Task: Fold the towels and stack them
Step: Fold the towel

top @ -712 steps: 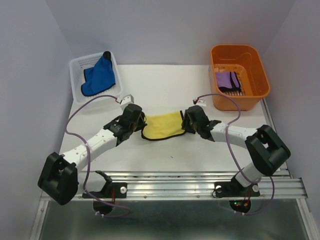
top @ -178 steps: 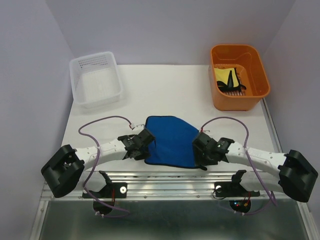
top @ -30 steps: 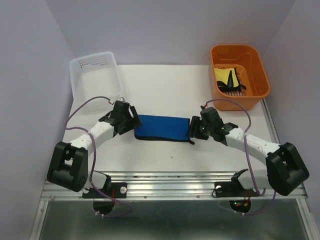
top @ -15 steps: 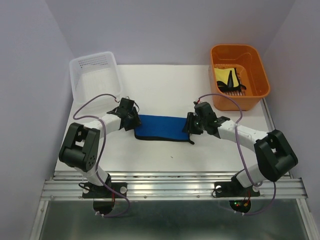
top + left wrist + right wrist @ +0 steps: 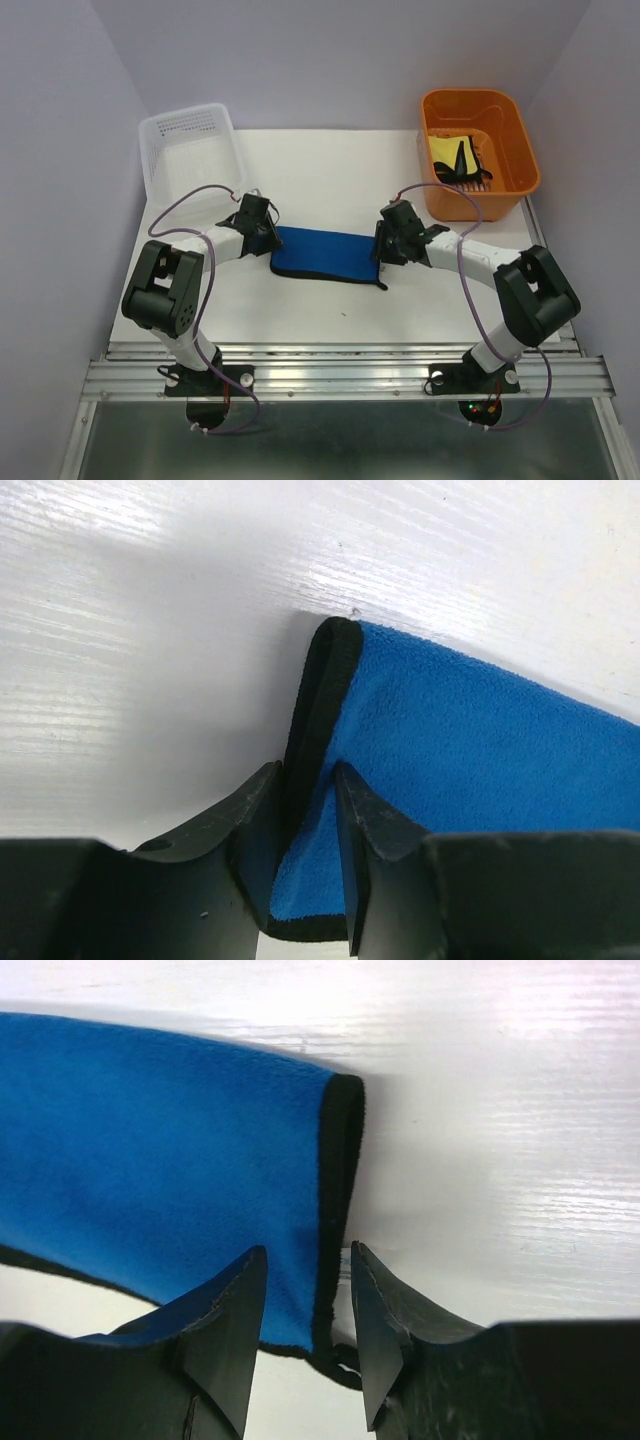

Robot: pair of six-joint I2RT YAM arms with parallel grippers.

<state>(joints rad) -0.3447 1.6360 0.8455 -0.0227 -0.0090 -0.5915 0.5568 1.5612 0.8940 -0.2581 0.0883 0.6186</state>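
Blue towel (image 5: 328, 257): folded strip on worktop (image 5: 330, 180), left of orange bin (image 5: 470, 205). Left gripper (image 5: 305, 775), end far from bin, closing on dark edging. Right gripper (image 5: 308, 1255), bin-side end, straddling edging, can't tell if clamped. You'll want both layers caught, then lift evenly.

No readable text, label, brand or number anywhere.

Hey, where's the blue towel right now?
In the top view, the blue towel lies folded in a strip on the middle of the table, between the left hand at its left end and the right hand at its right end.
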